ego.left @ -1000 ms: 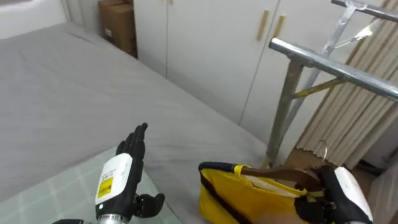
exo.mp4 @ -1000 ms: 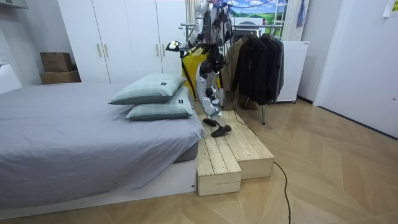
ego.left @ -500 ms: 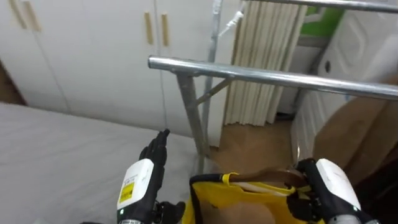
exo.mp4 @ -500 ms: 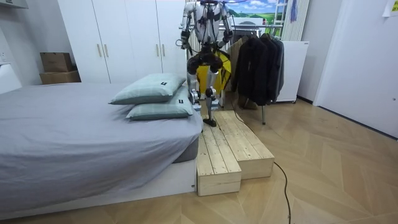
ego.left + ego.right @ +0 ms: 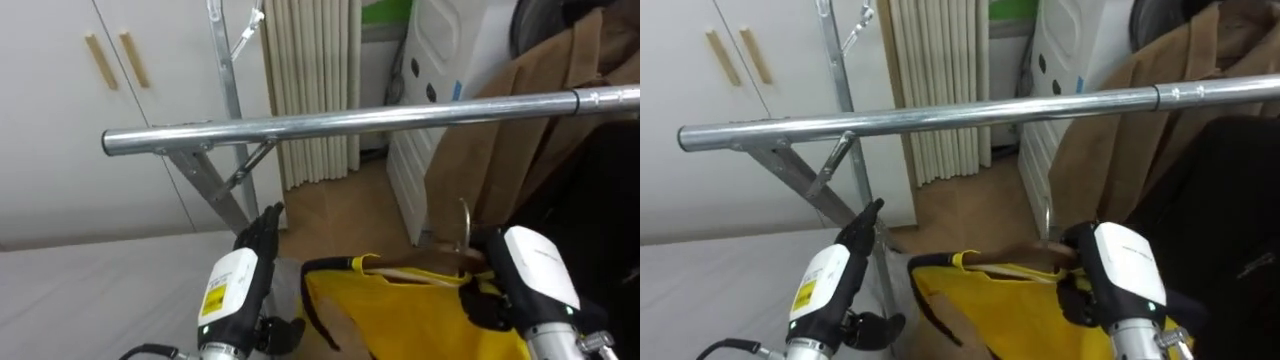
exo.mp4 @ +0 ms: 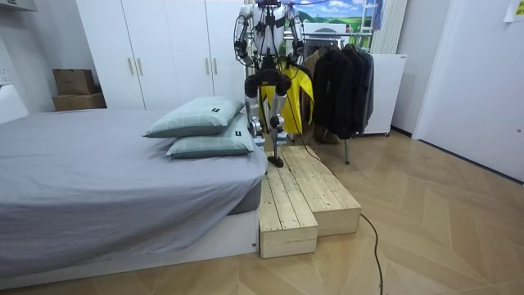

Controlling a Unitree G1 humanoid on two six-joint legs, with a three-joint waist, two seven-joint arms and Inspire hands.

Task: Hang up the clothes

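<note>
While the right hand (image 5: 535, 272) clamps the wooden hanger (image 5: 425, 275), its black-trimmed yellow garment (image 5: 400, 320) droops; left hand (image 5: 235, 290) straight-fingered

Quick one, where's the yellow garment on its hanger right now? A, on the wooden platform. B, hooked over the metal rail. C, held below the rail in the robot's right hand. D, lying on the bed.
C: the right hand grips the hanger carrying the yellow garment, and its hook is in the air beneath the rail.
</note>
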